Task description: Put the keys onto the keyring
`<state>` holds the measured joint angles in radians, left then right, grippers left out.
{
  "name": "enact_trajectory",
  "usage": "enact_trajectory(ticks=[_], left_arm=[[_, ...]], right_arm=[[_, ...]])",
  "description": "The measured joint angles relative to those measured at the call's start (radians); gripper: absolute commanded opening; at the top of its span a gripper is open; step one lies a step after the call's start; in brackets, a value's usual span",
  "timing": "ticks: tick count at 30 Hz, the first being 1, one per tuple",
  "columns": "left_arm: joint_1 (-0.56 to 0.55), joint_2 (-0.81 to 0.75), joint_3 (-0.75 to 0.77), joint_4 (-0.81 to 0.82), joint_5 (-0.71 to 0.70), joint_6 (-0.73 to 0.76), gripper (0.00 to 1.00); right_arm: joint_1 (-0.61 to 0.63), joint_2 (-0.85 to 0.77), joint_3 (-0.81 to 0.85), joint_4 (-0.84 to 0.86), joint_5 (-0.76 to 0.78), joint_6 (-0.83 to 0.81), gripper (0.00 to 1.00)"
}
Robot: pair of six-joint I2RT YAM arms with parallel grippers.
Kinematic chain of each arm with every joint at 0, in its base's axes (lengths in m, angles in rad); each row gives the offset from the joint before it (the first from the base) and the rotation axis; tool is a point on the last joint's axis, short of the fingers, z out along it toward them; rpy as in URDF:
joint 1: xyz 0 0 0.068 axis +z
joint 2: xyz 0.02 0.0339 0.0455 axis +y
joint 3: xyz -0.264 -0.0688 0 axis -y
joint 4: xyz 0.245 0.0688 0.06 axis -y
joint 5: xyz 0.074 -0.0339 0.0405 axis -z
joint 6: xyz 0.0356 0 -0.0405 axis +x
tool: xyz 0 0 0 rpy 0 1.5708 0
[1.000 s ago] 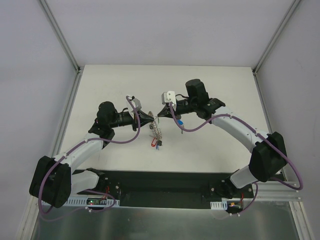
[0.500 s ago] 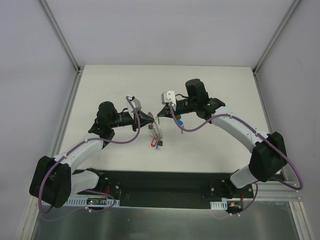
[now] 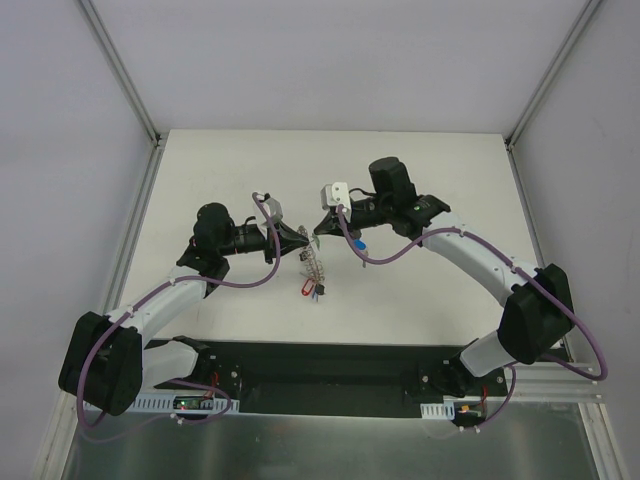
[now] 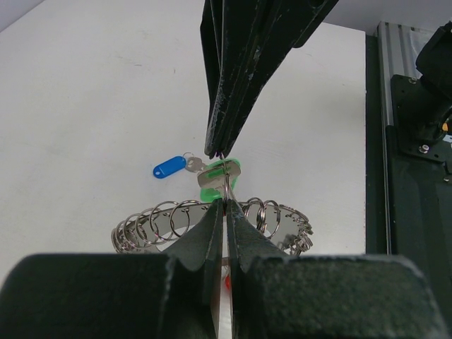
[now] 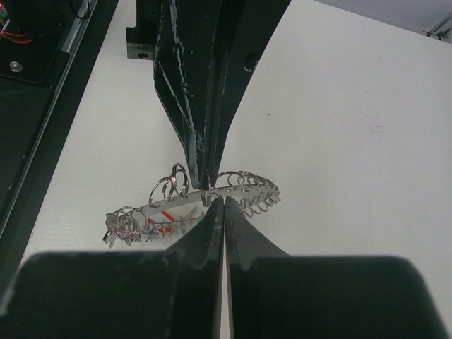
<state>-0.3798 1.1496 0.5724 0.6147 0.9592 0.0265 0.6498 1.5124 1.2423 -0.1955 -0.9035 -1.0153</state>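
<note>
**Since everything is held at the very tips, go slow**

The keyring (image 4: 176, 220) hangs over the middle of the tabletop (image 3: 430, 190), between the two arms. Left fingers (image 4: 217, 217) are pressed together, pinching its rim. Right fingers (image 4: 220, 134) are fully closed too, tip to tip with the left. They look to be nipping the green key (image 4: 214, 180) right at the rim. The blue key (image 4: 169, 168) lies loose on the tabletop just to the right, not on yet.

To do it well:
- Left holds the keyring dead steady.
- Right feeds the key on along the wire in small twists, no pulling. It'd slip easily.
</note>
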Motion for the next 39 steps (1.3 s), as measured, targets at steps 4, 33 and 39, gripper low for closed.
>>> enact_trajectory(ticks=[4, 33, 39], left_arm=[[-0.001, 0.000, 0.000, 0.000, -0.016, -0.012, 0.00], [-0.001, -0.074, 0.003, -0.116, -0.226, 0.065, 0.00], [-0.001, -0.184, 0.007, -0.206, -0.348, 0.142, 0.00]], right_arm=[[0.004, 0.000, 0.007, -0.008, 0.001, -0.007, 0.01], [-0.044, 0.072, 0.249, -0.073, 0.136, 0.050, 0.01], [-0.099, 0.050, 0.322, -0.037, 0.206, 0.238, 0.01]])
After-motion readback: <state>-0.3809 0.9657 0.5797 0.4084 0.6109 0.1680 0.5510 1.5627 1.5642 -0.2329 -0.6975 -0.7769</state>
